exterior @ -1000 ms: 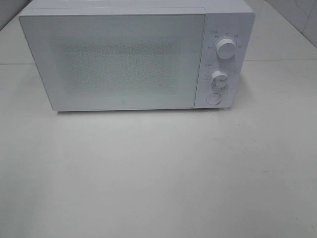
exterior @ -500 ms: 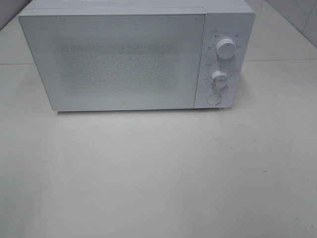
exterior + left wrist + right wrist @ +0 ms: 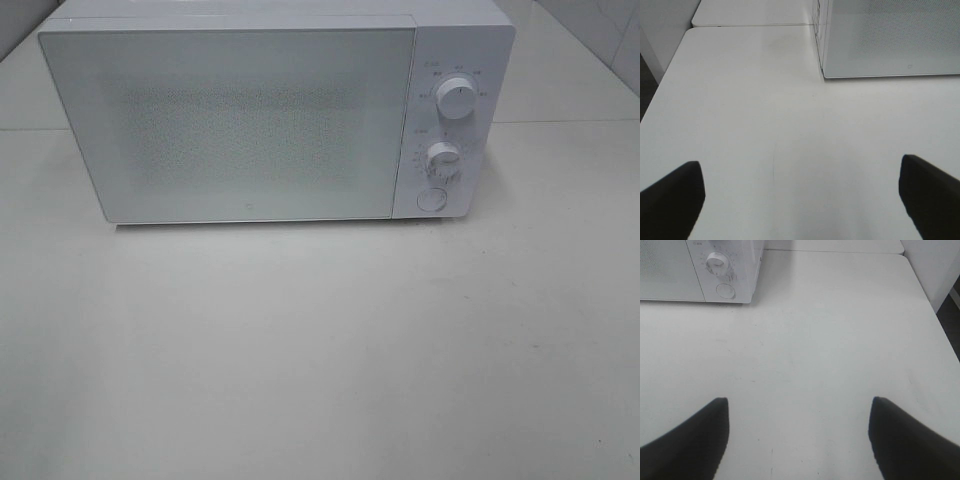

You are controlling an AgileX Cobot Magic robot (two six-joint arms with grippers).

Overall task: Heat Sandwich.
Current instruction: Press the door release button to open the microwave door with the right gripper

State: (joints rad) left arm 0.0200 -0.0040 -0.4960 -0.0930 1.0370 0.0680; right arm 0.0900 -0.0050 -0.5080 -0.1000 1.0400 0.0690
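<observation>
The pale surface fills most of every view. In front of the microwave it carries nothing that shows, which leaves both arms room to work.

The white microwave stands at the back of it and faces the arms, so its front can be reached straight on. Its door is shut. The dotted panel is too frosted to show anything behind it.

The left fingers are spread as wide as they go and grip nothing. They hang over bare surface near the microwave's left front corner. The right fingers are also well apart and empty, aimed over bare surface toward the control side. Neither arm appears in the high view. Parting them this way looks like a resting or ready pose, each arm kept on its own side.

The controls sit in a column right of the door: an upper dial, a lower dial, and a round button beneath. That side suits the right arm.

The sandwich appears in no view. It may be behind the shut door or off the edge of the pictures; I cannot tell which, so I cannot judge how far the heating has got.
</observation>
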